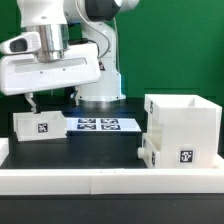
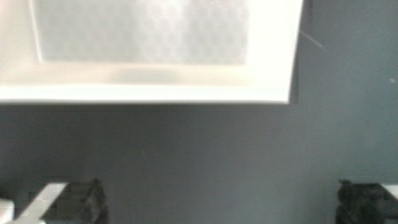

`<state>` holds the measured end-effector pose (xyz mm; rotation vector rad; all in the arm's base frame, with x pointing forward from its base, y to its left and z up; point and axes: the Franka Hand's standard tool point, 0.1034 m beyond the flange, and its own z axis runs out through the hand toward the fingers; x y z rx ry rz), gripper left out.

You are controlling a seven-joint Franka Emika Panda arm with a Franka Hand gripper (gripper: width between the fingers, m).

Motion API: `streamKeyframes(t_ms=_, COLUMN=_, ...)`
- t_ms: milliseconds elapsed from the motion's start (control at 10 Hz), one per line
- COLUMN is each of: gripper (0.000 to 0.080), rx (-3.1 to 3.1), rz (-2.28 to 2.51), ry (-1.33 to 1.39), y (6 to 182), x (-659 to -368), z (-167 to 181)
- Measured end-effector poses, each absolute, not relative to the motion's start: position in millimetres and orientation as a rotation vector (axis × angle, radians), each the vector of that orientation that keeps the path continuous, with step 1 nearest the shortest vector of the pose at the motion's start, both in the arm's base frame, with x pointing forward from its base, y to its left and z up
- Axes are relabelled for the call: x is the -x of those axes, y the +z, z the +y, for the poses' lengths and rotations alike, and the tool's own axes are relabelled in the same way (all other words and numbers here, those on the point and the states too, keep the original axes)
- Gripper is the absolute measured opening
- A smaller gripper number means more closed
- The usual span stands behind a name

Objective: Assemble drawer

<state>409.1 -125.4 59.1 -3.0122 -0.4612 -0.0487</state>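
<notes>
A large white open drawer box (image 1: 182, 128) stands at the exterior view's right, with a smaller white tagged part (image 1: 150, 150) against its left side. A low white drawer part with a marker tag (image 1: 40, 126) lies at the left. In the wrist view it shows as a white rimmed piece (image 2: 151, 60). My gripper (image 1: 33, 102) hangs just above this part's right half. In the wrist view the gripper (image 2: 217, 200) is open and empty, with dark fingertips (image 2: 71, 200) wide apart over the dark table.
The marker board (image 1: 97, 124) lies flat on the table between the left part and the large box. A white rail (image 1: 100, 178) runs along the table's front edge. A green wall stands behind.
</notes>
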Motion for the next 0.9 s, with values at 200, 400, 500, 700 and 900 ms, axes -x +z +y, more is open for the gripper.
streamKeyframes(t_ms=200, gripper=0.0648, rx=3.024, rz=-0.459, ry=-0.041, y=52.6, x=-387.2, z=-121.5)
streamKeyframes(t_ms=400, gripper=0.0648, rx=3.026, rz=-0.476, ry=-0.032, y=44.4, x=-371.4, z=-118.0)
streamKeyframes(t_ms=500, gripper=0.0648, rx=3.029, rz=-0.48, ry=-0.033, y=40.4, x=-366.7, z=-116.7)
streamKeyframes(t_ms=700, gripper=0.0648, rx=3.031, rz=-0.496, ry=-0.036, y=29.5, x=-359.6, z=-118.9)
streamKeyframes(t_ms=900, gripper=0.0648, rx=3.032, rz=-0.49, ry=-0.033, y=17.4, x=-354.0, z=-121.1)
